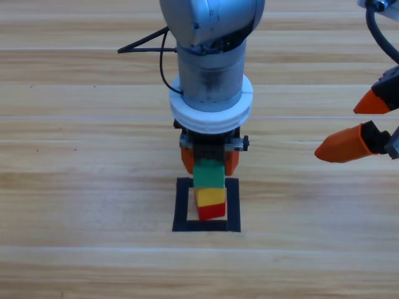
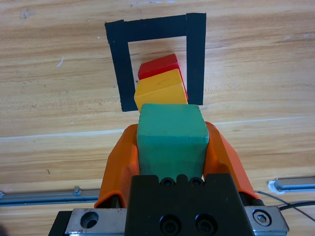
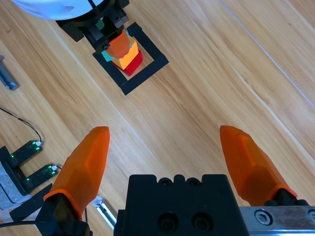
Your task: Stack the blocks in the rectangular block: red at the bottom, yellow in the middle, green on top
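The wooden table is smooth planked grain, bare on all sides of the black tape square near its front edge. Inside the square the matte red cube carries the yellow cube. The left gripper clenches the teal-green cube over them. The right gripper waits released by the right edge.

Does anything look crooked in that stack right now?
Slightly. The yellow cube sits a little twisted on the red cube, edges not flush, inside the black tape square. The left gripper holds the green cube above them.
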Action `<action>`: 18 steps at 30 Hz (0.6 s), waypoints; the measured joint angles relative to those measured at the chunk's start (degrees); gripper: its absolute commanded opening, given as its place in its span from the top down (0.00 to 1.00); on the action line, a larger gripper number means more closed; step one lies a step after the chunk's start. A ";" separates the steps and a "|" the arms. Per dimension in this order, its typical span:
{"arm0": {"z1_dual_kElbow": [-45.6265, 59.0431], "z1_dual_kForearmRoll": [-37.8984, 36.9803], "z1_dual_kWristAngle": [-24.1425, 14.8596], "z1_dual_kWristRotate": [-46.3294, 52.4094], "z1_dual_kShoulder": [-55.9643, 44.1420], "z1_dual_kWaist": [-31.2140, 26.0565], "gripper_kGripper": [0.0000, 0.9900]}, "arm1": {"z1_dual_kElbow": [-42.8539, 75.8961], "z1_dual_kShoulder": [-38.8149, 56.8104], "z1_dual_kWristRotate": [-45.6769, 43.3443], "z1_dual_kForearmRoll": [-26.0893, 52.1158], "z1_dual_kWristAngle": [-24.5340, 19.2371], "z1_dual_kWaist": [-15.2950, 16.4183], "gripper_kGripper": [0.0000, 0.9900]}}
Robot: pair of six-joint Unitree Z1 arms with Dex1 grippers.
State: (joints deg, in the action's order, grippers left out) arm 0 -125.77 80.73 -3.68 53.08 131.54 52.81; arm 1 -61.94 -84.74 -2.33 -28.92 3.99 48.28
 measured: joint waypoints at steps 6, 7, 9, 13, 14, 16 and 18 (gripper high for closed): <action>-0.01 0.00 -0.08 -0.26 0.00 0.00 1.00 | 0.00 0.00 0.00 0.00 0.01 0.00 0.00; -0.01 0.00 -0.08 -0.37 0.00 0.00 1.00 | 0.00 0.00 0.00 0.00 0.01 0.00 0.00; -0.01 0.00 -0.08 -0.48 0.00 0.00 1.00 | 0.00 0.00 0.00 0.00 0.02 0.00 0.00; -0.01 0.00 -0.09 -0.53 0.00 0.00 1.00 | 0.00 0.00 0.00 -0.01 0.32 0.00 0.00; -0.01 0.00 -0.09 -0.53 0.00 0.00 1.00 | 0.00 0.00 0.00 -0.03 0.35 0.00 0.00; -0.01 0.00 -0.09 -0.53 0.04 0.00 1.00 | 0.00 0.00 0.00 -0.06 0.44 0.00 0.00; -0.01 0.00 -0.09 -0.54 0.12 0.00 1.00 | 0.00 0.00 0.00 -0.06 0.45 0.00 0.00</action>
State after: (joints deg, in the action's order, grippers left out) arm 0 -125.78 80.73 -3.77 52.55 131.67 52.80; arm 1 -61.94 -84.75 -2.33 -28.99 4.44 48.28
